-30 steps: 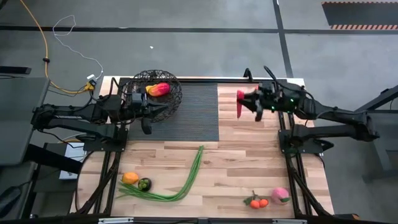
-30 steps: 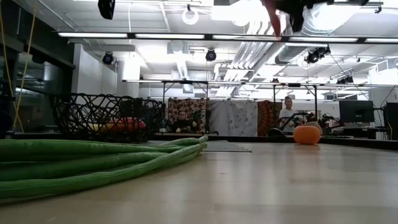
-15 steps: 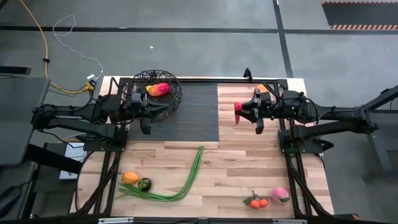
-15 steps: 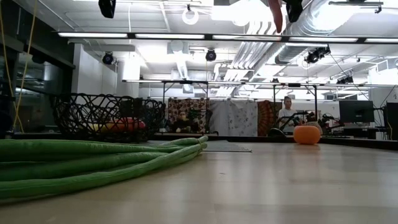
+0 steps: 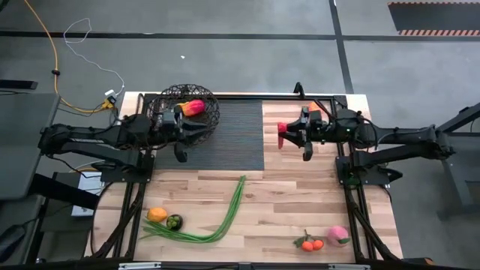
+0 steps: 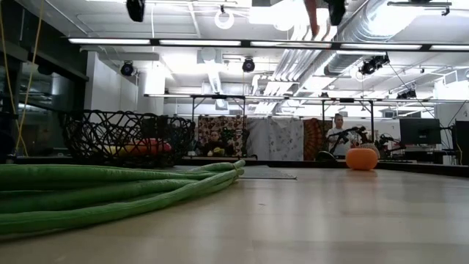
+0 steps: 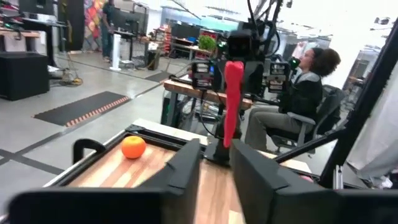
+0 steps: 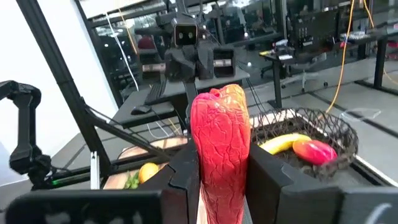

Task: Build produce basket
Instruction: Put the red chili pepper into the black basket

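The red pepper (image 8: 219,149), long, glossy and wrinkled, hangs with its long axis upright, clamped between the right gripper (image 5: 292,136)'s fingers above the bare wood just beside the dark mat (image 5: 236,135). Across the mat, the basket (image 5: 196,114) holds a banana (image 8: 281,144) and red-pink fruit (image 5: 193,106); the left gripper (image 5: 178,133), slightly parted and empty, hovers at its rim.

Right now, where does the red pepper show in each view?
High: red pepper right of centre, in the right gripper.
Low: top edge, hanging.
Left wrist: centre, far off.
Right wrist: centre, between the fingers.
Shared landmark: the basket.
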`<state>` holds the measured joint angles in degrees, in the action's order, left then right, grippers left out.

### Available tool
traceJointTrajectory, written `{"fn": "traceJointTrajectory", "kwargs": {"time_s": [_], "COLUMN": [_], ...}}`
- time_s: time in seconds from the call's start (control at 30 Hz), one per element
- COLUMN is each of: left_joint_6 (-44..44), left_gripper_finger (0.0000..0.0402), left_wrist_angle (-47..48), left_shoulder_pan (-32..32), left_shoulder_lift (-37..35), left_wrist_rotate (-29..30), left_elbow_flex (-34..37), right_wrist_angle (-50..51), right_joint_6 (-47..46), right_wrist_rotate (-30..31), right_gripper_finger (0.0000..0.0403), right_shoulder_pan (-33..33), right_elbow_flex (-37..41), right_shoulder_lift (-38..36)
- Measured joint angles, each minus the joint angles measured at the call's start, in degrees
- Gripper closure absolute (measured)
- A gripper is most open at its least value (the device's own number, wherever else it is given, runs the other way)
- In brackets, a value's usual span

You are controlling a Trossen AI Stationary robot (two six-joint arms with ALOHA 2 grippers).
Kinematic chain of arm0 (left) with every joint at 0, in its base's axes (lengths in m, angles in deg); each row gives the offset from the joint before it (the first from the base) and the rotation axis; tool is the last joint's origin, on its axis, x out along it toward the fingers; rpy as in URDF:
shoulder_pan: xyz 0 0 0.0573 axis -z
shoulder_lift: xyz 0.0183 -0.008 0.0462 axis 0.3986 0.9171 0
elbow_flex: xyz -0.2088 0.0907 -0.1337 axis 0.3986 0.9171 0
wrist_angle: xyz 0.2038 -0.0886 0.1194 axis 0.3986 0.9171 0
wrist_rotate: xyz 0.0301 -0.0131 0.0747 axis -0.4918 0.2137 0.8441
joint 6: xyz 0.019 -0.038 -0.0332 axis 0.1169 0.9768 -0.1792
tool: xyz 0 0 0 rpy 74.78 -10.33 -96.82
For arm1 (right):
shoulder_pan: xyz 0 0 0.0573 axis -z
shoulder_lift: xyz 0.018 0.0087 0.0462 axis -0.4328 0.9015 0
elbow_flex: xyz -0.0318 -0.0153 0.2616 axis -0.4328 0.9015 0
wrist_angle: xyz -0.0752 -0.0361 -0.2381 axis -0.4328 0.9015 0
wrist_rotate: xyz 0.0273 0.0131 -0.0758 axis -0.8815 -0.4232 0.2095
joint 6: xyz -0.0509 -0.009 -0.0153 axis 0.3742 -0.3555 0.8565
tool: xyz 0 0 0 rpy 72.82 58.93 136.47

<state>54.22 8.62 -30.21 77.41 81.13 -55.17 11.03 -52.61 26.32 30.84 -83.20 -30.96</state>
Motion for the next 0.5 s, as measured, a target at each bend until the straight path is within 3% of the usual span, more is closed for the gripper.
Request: {"fn": "traceJointTrajectory", "kwargs": {"time_s": [0.3, 0.5], "left_joint_6": [4.42, 4.12], "left_gripper_finger": [0.0152, 0.0087], "left_wrist_angle": [-6.06, -8.25], "left_shoulder_pan": [0.0, 0.0], "left_shoulder_lift": [14.19, 24.03], "left_wrist_rotate": [-2.56, -2.8], "left_elbow_flex": [-6.36, -12.65], "right_wrist_angle": [-5.14, -5.1], "right_joint_6": [0.02, 0.24], "right_wrist_rotate": [-3.31, -5.62], "right_gripper_finger": [0.0318, 0.0318], "right_shoulder_pan": [0.0, 0.0], "right_elbow_flex": [-7.18, -14.62], "right_shoulder_lift": [11.29, 18.74]}}
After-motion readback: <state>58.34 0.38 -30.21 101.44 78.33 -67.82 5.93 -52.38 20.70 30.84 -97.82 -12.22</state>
